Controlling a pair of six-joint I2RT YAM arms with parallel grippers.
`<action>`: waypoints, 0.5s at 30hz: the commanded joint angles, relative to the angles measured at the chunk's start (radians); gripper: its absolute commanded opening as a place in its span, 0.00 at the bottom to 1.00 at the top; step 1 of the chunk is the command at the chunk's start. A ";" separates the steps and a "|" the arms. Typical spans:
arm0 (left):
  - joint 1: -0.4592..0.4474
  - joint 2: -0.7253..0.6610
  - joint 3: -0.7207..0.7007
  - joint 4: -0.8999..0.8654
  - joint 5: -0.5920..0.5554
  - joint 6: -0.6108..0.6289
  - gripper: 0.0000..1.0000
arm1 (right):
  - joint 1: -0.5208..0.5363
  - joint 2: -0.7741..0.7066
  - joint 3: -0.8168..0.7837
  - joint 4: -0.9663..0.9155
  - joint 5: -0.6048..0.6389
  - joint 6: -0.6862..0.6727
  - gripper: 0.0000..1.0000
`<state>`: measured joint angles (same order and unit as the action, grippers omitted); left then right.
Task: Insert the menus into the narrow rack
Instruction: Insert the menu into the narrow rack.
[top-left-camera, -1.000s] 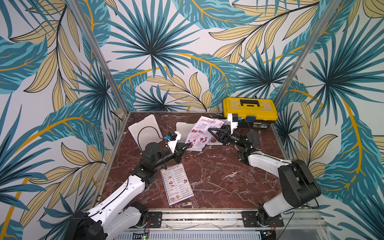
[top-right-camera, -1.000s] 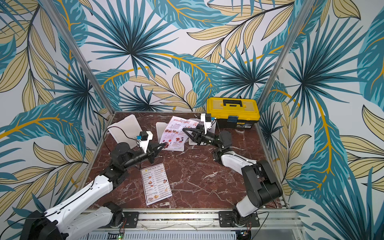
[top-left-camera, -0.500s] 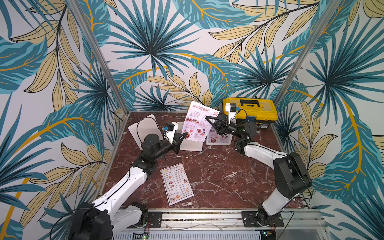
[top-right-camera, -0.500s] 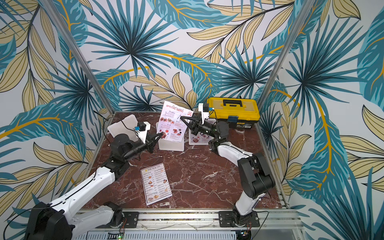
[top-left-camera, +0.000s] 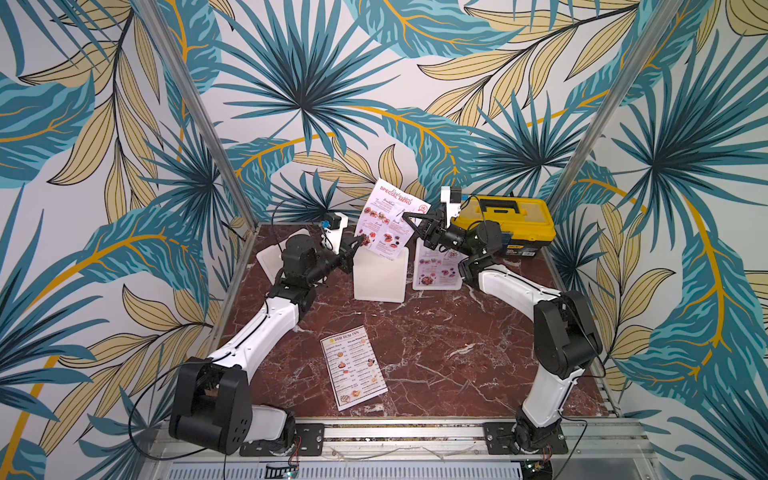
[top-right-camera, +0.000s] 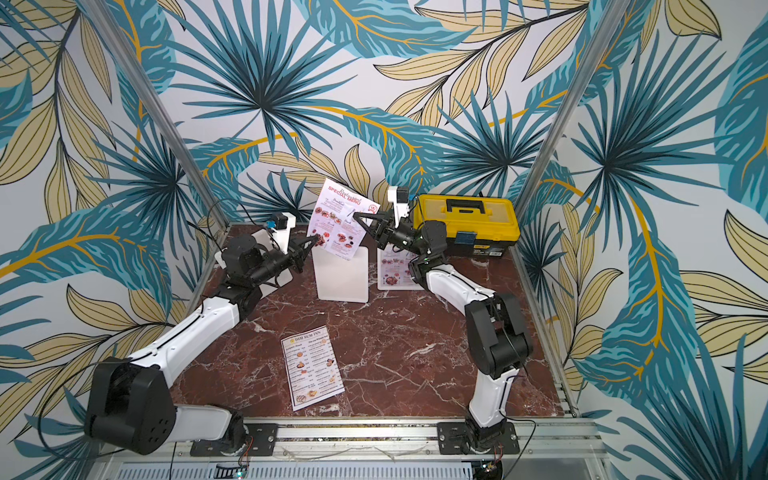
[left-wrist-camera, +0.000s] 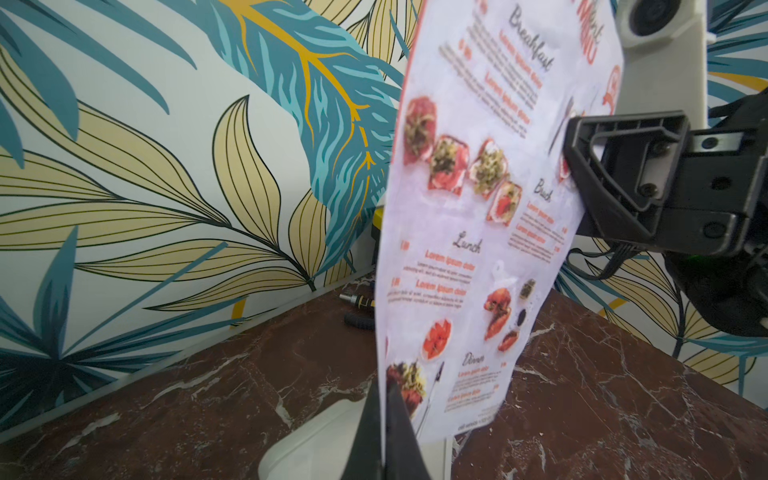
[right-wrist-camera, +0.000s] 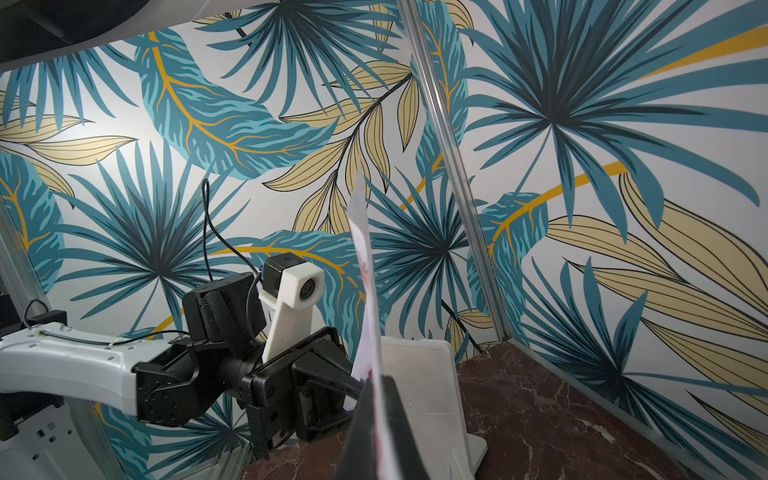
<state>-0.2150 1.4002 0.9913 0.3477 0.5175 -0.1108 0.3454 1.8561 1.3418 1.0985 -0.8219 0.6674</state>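
Note:
A red-titled "SPECIAL MENU" sheet (top-left-camera: 388, 224) (top-right-camera: 343, 220) hangs upright over the middle white rack panel (top-left-camera: 379, 278) (top-right-camera: 343, 278). My left gripper (top-left-camera: 360, 241) (top-right-camera: 315, 240) is shut on its lower left edge, seen close in the left wrist view (left-wrist-camera: 386, 388). My right gripper (top-left-camera: 405, 216) (top-right-camera: 358, 216) is shut on its right edge, where the sheet (right-wrist-camera: 365, 291) shows edge-on between the tips (right-wrist-camera: 376, 384). A second red-titled menu (top-left-camera: 436, 266) (top-right-camera: 395, 270) rests against the right white panel. The "DIM SUM INN" menu (top-left-camera: 353, 368) (top-right-camera: 312, 368) lies flat on the marble.
A yellow toolbox (top-left-camera: 507, 224) (top-right-camera: 467, 224) stands at the back right, just behind my right arm. Another white panel (top-left-camera: 270, 259) is at the back left behind my left arm. Patterned walls close in three sides of the marble table (top-left-camera: 436, 353).
The red-titled menu went from low near the table to upright in the air above the middle panel. Both grippers rose with it, and the right gripper closed on its edge.

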 joint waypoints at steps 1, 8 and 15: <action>0.029 0.058 0.066 0.002 0.039 -0.016 0.00 | -0.002 0.023 0.051 -0.068 0.040 -0.042 0.05; 0.052 0.166 0.165 0.002 0.096 -0.035 0.00 | -0.002 0.092 0.153 -0.163 0.062 -0.085 0.05; 0.069 0.216 0.200 0.002 0.099 -0.044 0.00 | -0.003 0.161 0.237 -0.205 0.062 -0.097 0.05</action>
<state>-0.1600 1.6054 1.1530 0.3473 0.5976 -0.1459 0.3447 1.9945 1.5478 0.9169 -0.7681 0.5926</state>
